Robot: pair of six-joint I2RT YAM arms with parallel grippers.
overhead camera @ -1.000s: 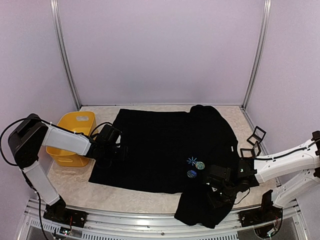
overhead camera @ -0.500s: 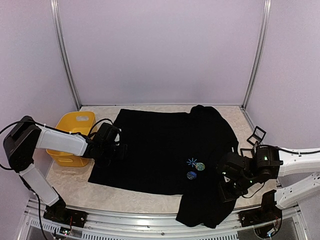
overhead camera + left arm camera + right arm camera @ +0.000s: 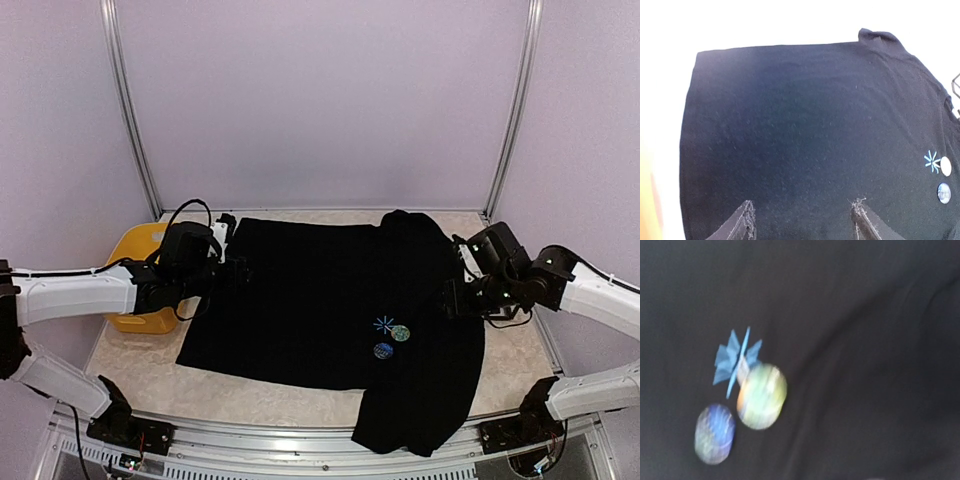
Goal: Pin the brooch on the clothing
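The counter (image 3: 250,400) is pale and mottled, with lilac walls on three sides. The shirt (image 3: 300,300) covers most of its middle: black, spread flat, with one bunched part running down to the near edge on the right side. In the left wrist view the shirt (image 3: 805,125) fills most of the frame, and its far edge lies straight.

The left arm (image 3: 70,290) reaches in from the left, across a yellow bin (image 3: 130,245) that stands on the counter just beside the shirt's left edge. The right arm (image 3: 590,290) comes in from the right, bent over the shirt's right side.

The left claw (image 3: 235,268) hangs over the shirt's far left corner. From its own camera the left claw (image 3: 802,220) has its fingers well parted, with bare black cloth between them and nothing held. The right claw (image 3: 455,297) points down at the shirt to the right of the chest mark. It is dark against dark cloth and out of its own camera's frame, so how far it is open cannot be told.

Two round brooches lie on the chest, nearly touching. The green brooch (image 3: 400,332) (image 3: 761,396) touches the mark. The blue brooch (image 3: 383,349) (image 3: 715,433) sits just nearer the counter's front. Whether either is pinned cannot be told. The mark (image 3: 383,323) (image 3: 735,362) is a small light-blue starburst.
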